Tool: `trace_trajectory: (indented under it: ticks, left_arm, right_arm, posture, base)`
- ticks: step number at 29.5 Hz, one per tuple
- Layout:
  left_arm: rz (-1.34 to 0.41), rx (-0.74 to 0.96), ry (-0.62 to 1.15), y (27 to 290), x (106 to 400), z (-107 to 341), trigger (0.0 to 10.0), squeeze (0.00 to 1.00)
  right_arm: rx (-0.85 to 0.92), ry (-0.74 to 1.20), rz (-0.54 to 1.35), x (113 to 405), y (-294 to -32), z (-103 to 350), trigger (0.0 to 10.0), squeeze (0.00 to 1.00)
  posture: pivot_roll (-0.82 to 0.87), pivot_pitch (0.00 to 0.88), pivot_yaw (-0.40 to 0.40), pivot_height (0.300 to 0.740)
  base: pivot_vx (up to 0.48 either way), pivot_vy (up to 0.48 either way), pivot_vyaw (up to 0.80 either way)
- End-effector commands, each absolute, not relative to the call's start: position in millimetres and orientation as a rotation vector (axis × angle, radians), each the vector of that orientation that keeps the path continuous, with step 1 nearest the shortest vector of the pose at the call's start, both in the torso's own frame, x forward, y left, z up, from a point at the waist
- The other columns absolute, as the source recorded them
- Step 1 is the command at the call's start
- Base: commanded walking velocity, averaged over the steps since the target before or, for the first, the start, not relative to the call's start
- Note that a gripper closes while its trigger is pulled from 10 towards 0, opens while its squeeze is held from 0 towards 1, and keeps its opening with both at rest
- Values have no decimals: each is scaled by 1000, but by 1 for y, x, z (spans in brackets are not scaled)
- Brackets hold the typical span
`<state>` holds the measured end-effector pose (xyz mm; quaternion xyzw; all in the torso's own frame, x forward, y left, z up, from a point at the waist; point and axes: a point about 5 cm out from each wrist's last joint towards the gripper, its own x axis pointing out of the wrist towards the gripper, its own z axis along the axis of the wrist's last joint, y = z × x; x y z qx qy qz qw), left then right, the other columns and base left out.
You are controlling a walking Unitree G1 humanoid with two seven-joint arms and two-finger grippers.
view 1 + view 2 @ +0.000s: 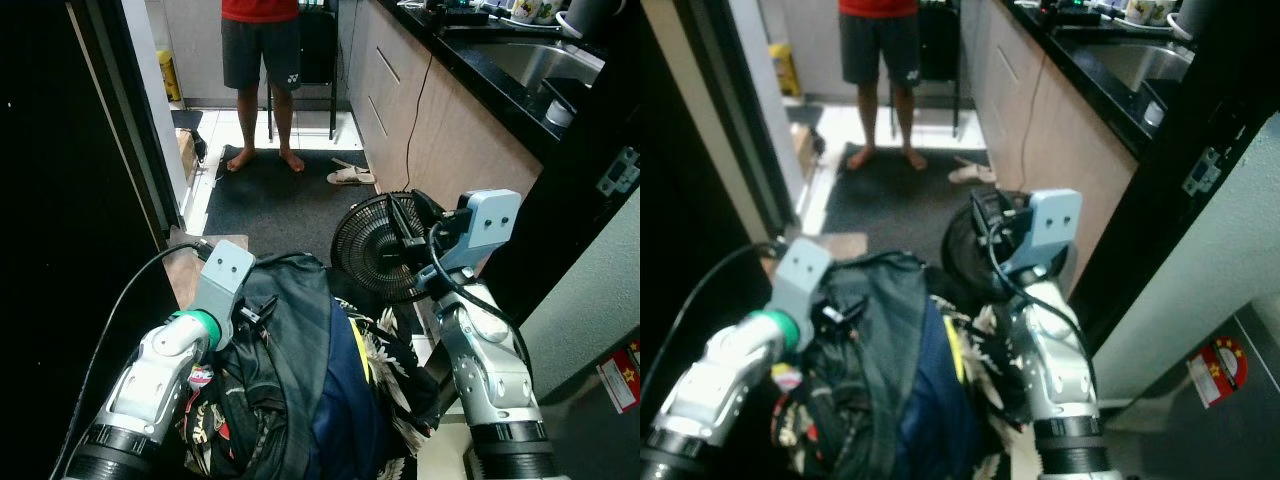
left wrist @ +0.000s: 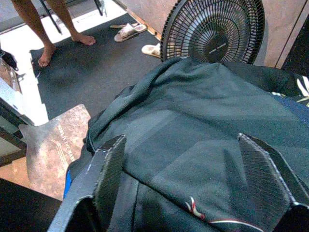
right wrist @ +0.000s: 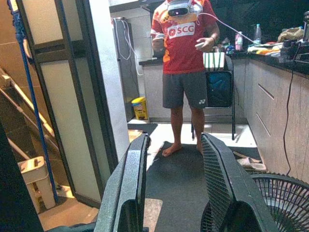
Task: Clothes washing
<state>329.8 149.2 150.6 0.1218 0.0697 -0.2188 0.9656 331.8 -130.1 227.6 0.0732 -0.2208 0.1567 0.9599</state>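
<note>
Cradled between both silver arms lay a heap of dark green, navy and floral-print soft clothes [image 1: 300, 370]. Left gripper [image 2: 193, 179] pressed into the green cloth, fingers spread wide, clamping nothing. Right gripper [image 3: 176, 183] pointed ahead, fingers parted and empty. Beyond stood a black round floor fan [image 1: 385, 245] and a person [image 1: 262, 60]. Limp, light and slippery, the heap looked best scooped from underneath.

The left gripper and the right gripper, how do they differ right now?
The left gripper is spread wide over the pile of dark clothes, one finger on each side of the green-grey fabric; the right gripper has a narrower gap and holds nothing. The left points ahead and slightly down over the laundry; the right points ahead toward the person and the floor fan. Both are open.
</note>
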Motion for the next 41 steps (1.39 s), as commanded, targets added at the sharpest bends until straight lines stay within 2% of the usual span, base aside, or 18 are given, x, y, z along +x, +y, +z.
trace_trajectory:
  ticks: [1,8,9,11,12,15,16,17,18,41]
  left_arm:
    - [-451,245,183,150,327,139,10000,1000]
    - [-432,237,247,155,326,122,10000,1000]
    - [-429,229,274,157,324,116,10000,498]
    - [-429,229,274,157,324,116,10000,498]
    - [-428,224,299,158,323,109,10000,0]
    - [-415,221,320,160,322,103,9804,0]
    - [-399,225,330,162,322,99,3882,0]
    - [-399,225,330,162,322,99,3882,0]
    - [-380,240,332,164,323,96,0,0]
    - [-332,298,243,171,329,105,0,0]
  right_arm:
    - [151,-441,316,331,-131,224,10000,0]
    - [152,-441,316,331,-131,224,10000,0]
    - [151,-440,315,331,-131,224,10000,0]
    - [151,-440,315,331,-131,224,10000,0]
    - [151,-440,313,331,-132,224,10000,0]
    - [152,-441,312,331,-132,224,10000,0]
    - [153,-441,311,331,-132,224,10000,0]
    - [153,-441,311,331,-132,224,10000,0]
    - [154,-441,311,332,-133,224,10000,0]
    - [153,-442,298,329,-134,223,10000,0]
  posture:
    - [-32,75,14,740]
    - [-34,77,13,740]
    - [-38,78,14,740]
    - [-38,78,14,740]
    - [-39,79,15,740]
    - [-39,79,15,740]
    - [-36,79,10,740]
    - [-36,79,10,740]
    - [-40,82,2,740]
    - [-85,88,22,740]
  base:
    - [0,0,0]
    - [0,0,0]
    - [0,0,0]
    - [0,0,0]
    - [0,0,0]
    - [0,0,0]
    - [0,0,0]
    - [0,0,0]
    - [0,0,0]
    - [0,0,0]
